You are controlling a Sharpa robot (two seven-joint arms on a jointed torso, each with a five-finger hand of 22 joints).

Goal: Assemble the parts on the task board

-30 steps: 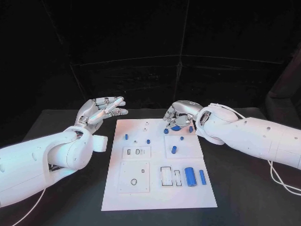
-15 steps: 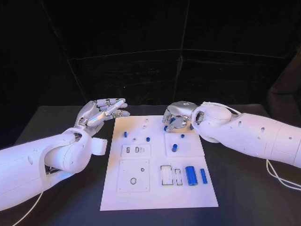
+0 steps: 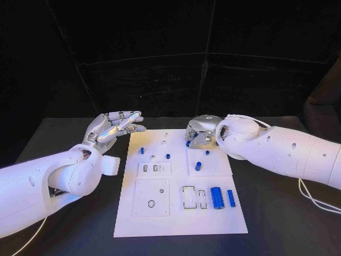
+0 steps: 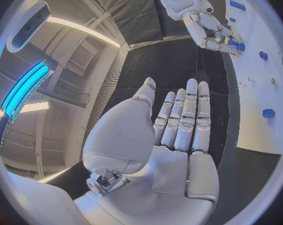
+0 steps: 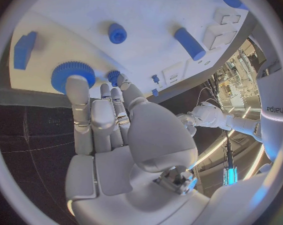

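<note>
I am seeing the white board (image 3: 178, 213) lying in the middle of the black worktop (image 3: 293, 213), with the small blue parts spread over its far half and its right side. My right robot hand (image 3: 200, 132) is sitting over the board's far edge, at about one o'clock from the board's centre, fingers pointing down. In the right wrist view a fingertip (image 5: 76, 85) is pressing on a blue gear (image 5: 71, 74) with a toothed rim, which is lying flat on the board near that far edge; I cannot tell whether the hand is actually gripping it or only touching it. Just beside the gear a small round blue peg (image 5: 117, 33) is standing, and a longer blue cylinder (image 5: 189, 43) is standing further in.

My left robot hand (image 3: 113, 128) is hanging off the board's far left corner, at about eleven o'clock, holding nothing, its fingers stretched out and lying close side by side.

Near the board's right edge, at about three o'clock, a thick blue cylinder (image 3: 216, 198) and a thinner blue bar (image 3: 231, 198) are lying side by side.
</note>
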